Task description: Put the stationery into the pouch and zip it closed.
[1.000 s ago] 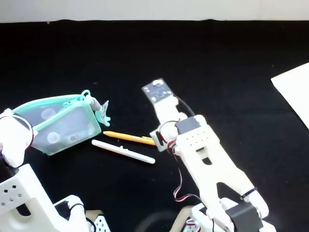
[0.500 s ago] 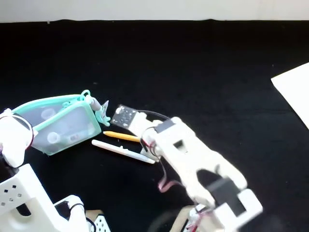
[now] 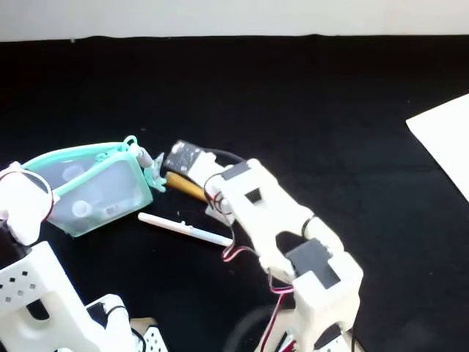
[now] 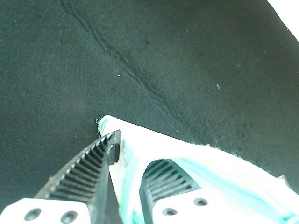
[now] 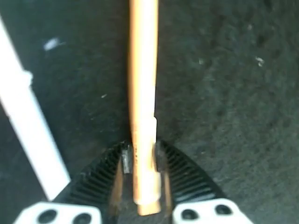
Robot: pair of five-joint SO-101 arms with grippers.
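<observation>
Matt black cloth over the counter (image 3: 330, 110), lint-flecked and faintly creased.
Smooth, lightly glossy plastic on the orange pen (image 5: 142, 93) and white pen (image 5: 28, 135); soft, frosted see-through plastic on the pouch (image 3: 95, 187).

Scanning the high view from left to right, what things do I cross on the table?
In order: translucent teal zip pouch → white pen → orange pen → white sheet of paper.

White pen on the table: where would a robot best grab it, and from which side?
Probably mid-shaft of the white pen, coming straight down from above, jaws across its width: it lies flat, long and thin, clear of the pouch.
</observation>
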